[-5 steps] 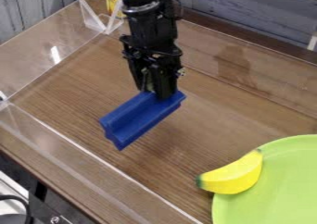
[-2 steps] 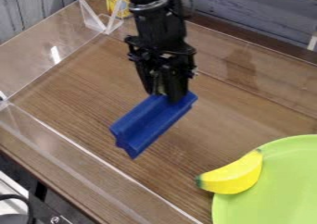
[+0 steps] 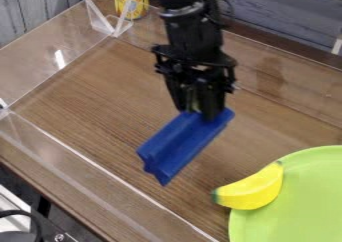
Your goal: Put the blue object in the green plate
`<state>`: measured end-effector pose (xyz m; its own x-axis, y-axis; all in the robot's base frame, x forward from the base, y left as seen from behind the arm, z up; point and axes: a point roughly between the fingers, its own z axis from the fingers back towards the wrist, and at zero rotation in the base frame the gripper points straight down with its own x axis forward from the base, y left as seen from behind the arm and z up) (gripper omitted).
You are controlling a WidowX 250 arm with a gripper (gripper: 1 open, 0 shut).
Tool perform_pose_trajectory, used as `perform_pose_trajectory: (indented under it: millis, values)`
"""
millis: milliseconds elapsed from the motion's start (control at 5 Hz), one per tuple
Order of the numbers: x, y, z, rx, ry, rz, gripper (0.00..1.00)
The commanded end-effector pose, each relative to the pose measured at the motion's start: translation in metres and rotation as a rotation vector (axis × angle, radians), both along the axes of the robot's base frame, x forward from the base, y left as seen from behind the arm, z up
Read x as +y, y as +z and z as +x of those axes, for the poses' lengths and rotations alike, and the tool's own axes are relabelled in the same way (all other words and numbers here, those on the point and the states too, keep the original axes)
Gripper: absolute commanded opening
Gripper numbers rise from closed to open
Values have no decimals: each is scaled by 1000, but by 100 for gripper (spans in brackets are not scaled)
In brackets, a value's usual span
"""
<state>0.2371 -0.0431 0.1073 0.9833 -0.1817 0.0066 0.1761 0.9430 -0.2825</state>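
Observation:
The blue object is a long royal-blue grooved bar, tilted, its upper right end pinched between the fingers of my black gripper, which is shut on it. Its lower left end hangs close above the wooden table. The green plate lies at the bottom right corner, partly cut off by the frame edge. The bar's near end is a short way left of the plate's rim.
A yellow banana-shaped toy rests on the plate's left rim, just below and right of the bar. Clear plastic walls border the wooden table on the left and front. A yellow-labelled cup stands at the back.
My gripper has carried the blue bar to the right and towards the green plate, and it stays shut on the bar throughout.

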Motion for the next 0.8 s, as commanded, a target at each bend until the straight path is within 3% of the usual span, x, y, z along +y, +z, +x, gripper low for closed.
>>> perform_pose_trajectory:
  millis: [0,400,600]
  values:
    - [-24,14,0,-60,1,-13,0]
    - [-63,17,-3,-73,-2,-14,0]
    - [-64,17,-4,-69,-1,-10,0]
